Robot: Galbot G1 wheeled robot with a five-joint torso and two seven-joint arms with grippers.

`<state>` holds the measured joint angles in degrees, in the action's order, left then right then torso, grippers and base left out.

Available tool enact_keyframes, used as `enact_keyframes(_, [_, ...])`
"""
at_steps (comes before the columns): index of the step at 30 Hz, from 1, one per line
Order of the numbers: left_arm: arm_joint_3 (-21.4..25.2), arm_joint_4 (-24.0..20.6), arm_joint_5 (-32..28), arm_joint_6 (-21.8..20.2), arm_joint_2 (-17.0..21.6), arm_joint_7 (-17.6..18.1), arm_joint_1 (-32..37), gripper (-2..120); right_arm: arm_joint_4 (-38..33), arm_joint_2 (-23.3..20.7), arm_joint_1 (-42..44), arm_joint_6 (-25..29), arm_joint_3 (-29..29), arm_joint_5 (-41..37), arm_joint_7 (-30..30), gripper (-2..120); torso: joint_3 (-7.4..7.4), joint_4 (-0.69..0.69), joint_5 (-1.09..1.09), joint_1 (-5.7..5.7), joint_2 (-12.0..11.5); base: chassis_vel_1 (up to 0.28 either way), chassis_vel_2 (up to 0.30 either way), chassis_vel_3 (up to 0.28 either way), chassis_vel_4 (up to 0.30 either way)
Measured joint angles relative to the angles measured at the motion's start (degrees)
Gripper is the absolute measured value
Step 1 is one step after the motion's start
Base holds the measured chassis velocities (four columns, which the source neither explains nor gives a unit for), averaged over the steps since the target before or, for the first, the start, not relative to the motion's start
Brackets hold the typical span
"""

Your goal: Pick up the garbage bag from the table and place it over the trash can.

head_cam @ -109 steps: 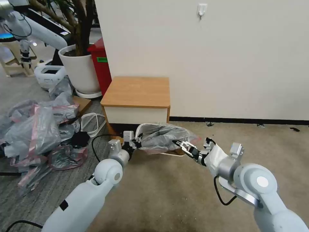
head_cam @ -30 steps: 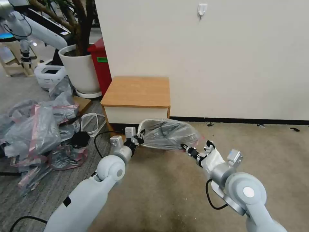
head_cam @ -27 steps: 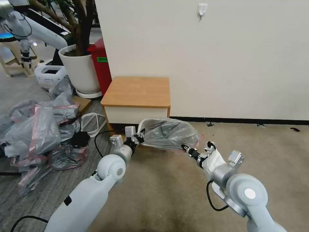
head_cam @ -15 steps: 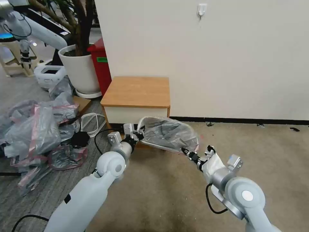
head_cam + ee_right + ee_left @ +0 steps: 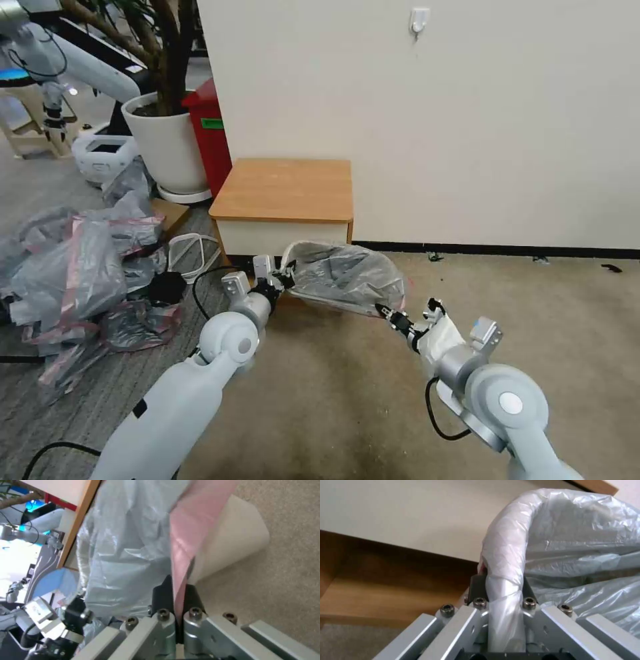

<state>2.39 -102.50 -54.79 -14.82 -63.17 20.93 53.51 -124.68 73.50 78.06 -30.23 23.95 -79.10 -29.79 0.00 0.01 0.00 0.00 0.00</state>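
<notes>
The garbage bag (image 5: 347, 275), grey and crinkly with a pink band, is stretched between my two grippers on the floor in front of the table (image 5: 283, 190). My left gripper (image 5: 285, 279) is shut on the bag's left edge. In the left wrist view its fingers (image 5: 501, 580) clamp the plastic (image 5: 573, 530) wrapped round a rolled rim, below the table's cream front (image 5: 403, 512). My right gripper (image 5: 382, 309) is shut on the near right edge; the right wrist view shows it (image 5: 176, 586) pinching the pink band (image 5: 196, 520) beside the cream trash can (image 5: 233, 537).
A heap of grey-pink bags (image 5: 80, 280) and loose cables (image 5: 193, 257) lie on the floor to the left. A white plant pot (image 5: 167, 140) and a red bin (image 5: 210, 133) stand behind the table by the wall. Open carpet (image 5: 533, 320) lies to the right.
Both grippers keep their hold. The bag has been lifted and spread wider over the can; in the last second the left gripper moved slightly left and the right barely shifted.
</notes>
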Motion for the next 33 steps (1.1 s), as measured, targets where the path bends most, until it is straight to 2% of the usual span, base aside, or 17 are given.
enact_keyframes(12, [-0.68,1.64,2.16,1.18,-2.14,0.18,1.33,3,-1.76,-0.04,0.62,-0.09,-0.03,-1.05,-0.07,0,0.00,-0.01,0.00,0.00,0.00,0.000,0.000,0.000,0.000])
enact_keyframes(23, [-1.28,2.94,2.14,3.11,-4.58,2.42,-0.31,3,-2.19,0.77,3.28,-0.13,0.53,-0.61,0.42,0,0.00,-0.01,0.01,0.00,0.00,0.000,0.000,0.000,0.000])
enact_keyframes(33, [-1.08,0.46,-1.91,2.85,-4.53,3.73,-0.27,3,2.98,0.86,3.13,0.41,1.14,2.41,2.06,0,0.00,-0.02,0.00,0.00,0.00,0.000,0.000,0.000,0.000])
